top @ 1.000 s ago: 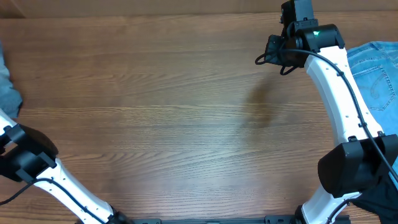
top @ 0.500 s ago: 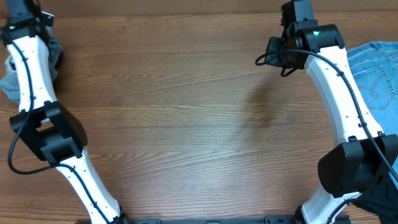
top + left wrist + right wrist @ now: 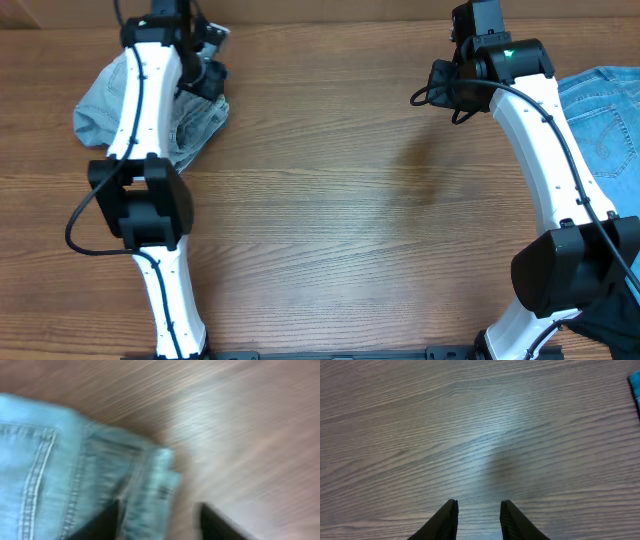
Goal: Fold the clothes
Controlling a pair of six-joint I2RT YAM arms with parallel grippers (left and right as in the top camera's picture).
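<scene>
Denim shorts [image 3: 150, 110], pale and faded, lie bunched on the wooden table [image 3: 330, 200] at about 10 o'clock in the overhead view, partly under the left arm [image 3: 140, 120]. The left claw [image 3: 160, 522] sits over the cloth's edge, its two dark fingertips [image 3: 105, 522] apart; in the blurred wrist view a fold of denim lies between them, but whether it is gripped cannot be told. At about 1 o'clock the right claw [image 3: 477, 520] hangs above bare wood, its jaws parted a little and holding nothing. Medium-blue jeans [image 3: 600, 110] lie at the table's 3 o'clock edge, beside the right arm [image 3: 540, 130] and well apart from the shorts
</scene>
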